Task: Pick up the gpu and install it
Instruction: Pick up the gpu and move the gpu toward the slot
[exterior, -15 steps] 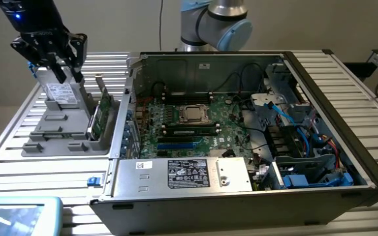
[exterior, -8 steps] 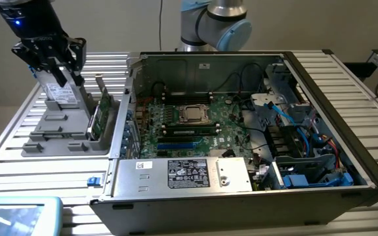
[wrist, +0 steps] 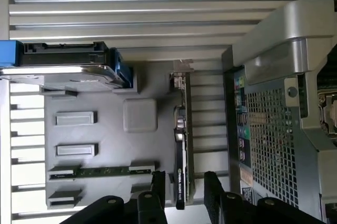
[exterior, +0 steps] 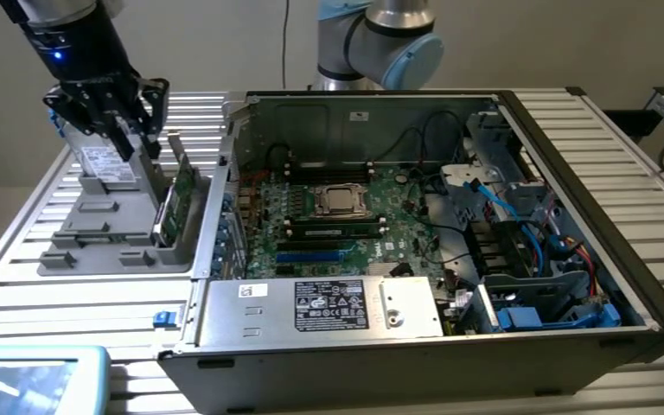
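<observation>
Gpu stands on edge — beneath the spread claw.

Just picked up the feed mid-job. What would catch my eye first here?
The open computer case dominates the middle and right of the exterior view, its green motherboard exposed inside. At that view's left, the end effector hangs open over a gray holder. It is above the gpu, which stands on edge there near a silver hard drive.
</observation>
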Robot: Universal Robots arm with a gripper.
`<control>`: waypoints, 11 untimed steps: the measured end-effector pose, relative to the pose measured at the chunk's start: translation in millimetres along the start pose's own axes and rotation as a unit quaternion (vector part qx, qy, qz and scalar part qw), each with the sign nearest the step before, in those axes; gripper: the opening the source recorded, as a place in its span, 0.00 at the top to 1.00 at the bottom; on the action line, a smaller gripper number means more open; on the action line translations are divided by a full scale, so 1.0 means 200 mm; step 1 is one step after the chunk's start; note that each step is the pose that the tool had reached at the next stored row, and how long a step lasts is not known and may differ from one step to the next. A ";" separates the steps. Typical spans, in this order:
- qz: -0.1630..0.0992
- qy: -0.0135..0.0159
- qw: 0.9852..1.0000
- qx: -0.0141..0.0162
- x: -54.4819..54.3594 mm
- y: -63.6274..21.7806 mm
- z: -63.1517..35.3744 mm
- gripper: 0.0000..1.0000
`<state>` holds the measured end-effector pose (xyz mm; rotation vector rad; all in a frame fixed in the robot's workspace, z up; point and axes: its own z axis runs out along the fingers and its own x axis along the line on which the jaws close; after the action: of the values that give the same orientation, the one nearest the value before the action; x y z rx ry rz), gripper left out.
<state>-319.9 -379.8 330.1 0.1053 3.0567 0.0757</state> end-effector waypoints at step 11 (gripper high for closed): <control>-0.009 -0.002 1.000 -0.014 0.01 -0.010 0.071 0.56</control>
<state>-321.2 -380.9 315.6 0.0749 3.0506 0.1162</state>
